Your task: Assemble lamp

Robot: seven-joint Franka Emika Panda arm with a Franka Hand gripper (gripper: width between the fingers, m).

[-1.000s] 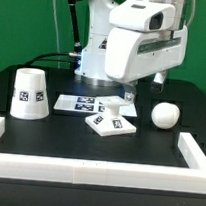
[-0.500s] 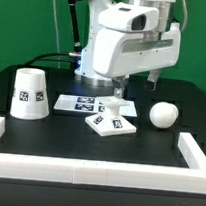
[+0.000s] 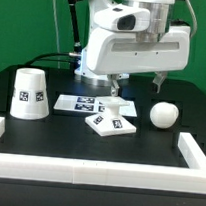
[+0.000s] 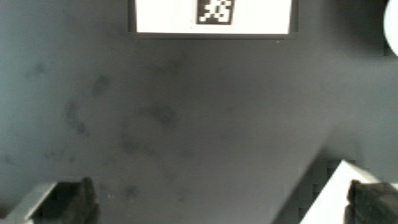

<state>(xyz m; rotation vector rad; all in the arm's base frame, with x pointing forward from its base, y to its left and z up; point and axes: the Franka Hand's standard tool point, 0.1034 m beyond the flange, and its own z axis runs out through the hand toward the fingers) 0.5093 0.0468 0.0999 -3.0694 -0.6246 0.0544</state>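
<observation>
Base (image 3: 111,123): tagged white square, plain post.
Bulb (image 3: 164,115): white ball.
Shade (image 3: 30,93): tapered, tagged.
Gripper (image 4: 214,195): jaws wide apart, empty.

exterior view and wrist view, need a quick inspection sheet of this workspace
surface: black table with a white border along its edges
job's things: shade standing wide end down at the exterior view's left; base lying flat in the middle, post upright; bulb loose at the exterior view's right; all three apart, nothing joined
clutter: marker board flat behind the base; nothing else seen
grippers: gripper open, holding nothing, above the table near the base
cables: black cables behind the arm, off the work area
surroundings: green wall at the back
</observation>
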